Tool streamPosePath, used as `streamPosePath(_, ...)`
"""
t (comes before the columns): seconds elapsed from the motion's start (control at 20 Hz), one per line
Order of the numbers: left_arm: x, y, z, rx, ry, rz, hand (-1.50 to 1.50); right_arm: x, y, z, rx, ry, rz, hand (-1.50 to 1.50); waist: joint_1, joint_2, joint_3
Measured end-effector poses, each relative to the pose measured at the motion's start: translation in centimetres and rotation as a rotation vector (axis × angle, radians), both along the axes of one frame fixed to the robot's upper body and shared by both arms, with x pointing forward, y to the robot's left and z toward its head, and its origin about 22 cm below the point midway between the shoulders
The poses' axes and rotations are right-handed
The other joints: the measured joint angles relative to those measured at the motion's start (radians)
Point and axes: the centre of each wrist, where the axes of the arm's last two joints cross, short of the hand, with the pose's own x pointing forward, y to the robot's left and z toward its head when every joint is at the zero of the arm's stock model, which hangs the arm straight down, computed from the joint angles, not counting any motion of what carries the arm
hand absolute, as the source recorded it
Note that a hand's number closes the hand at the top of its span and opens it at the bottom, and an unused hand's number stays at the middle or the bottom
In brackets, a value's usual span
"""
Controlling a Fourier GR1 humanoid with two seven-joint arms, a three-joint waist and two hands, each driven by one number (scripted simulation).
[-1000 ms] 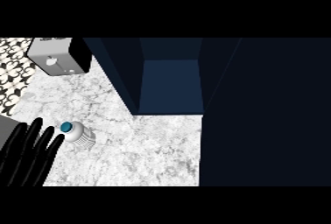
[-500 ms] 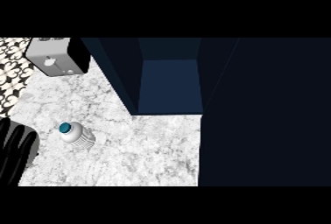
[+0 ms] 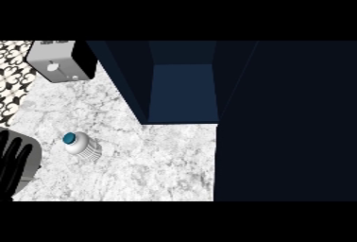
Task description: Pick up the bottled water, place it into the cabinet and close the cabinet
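Your only visible robot hand point(image 3: 14, 163) is the left, at the view's left edge, fingers straight and holding nothing; the right is out of view. The bottle point(image 3: 81, 145) stands upright on the tabletop point(image 3: 153, 160), just right of that hand and slightly ahead of its fingertips, apart from it, not touching. Blue cap faces up, so its long axis runs vertical: judge a side grasp round the body. The left hand is nearer; expect it to take the bottle. The cabinet point(image 3: 182, 94) stands open, further ahead and right of the hand, well apart from the bottle. A grey appliance point(image 3: 61, 60) sits ahead, clear of the likely path.
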Motion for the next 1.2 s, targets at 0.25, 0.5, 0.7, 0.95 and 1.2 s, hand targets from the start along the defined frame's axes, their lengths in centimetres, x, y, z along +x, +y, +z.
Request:
streamPosePath(0.25, 1.1, 1.8, -2.8, 0.037, 0.016, -0.003, -1.5, -0.3, -0.4, -0.2, 0.002, -0.005, 0.009, -1.5, -0.006, 0.001, 0.0)
streamPosePath(0.5, 2.7, 3.3, -5.2, 0.071, 0.025, -0.003, -1.5, -0.7, -0.9, -0.1, -0.01, 0.0, 0.018, -1.5, -0.01, 0.003, 0.0)
streamPosePath(0.7, 4.4, 4.1, -7.5, 0.072, 0.034, 0.005, -1.5, -0.8, -0.9, -0.4, 0.01, -0.001, 0.026, -1.5, -0.011, 0.004, 0.0)
streamPosePath(0.95, 5.7, 5.3, -10.1, 0.086, 0.06, 0.042, -1.5, -1.2, -1.4, -0.4, 0.007, -0.007, 0.028, -1.5, -0.013, 0.004, 0.0)
streamPosePath(1.2, 7.0, 6.5, -12.6, 0.083, 0.103, 0.055, -1.5, -1.5, -1.6, -0.5, 0.015, -0.007, 0.035, -1.5, -0.015, 0.005, 0.0)
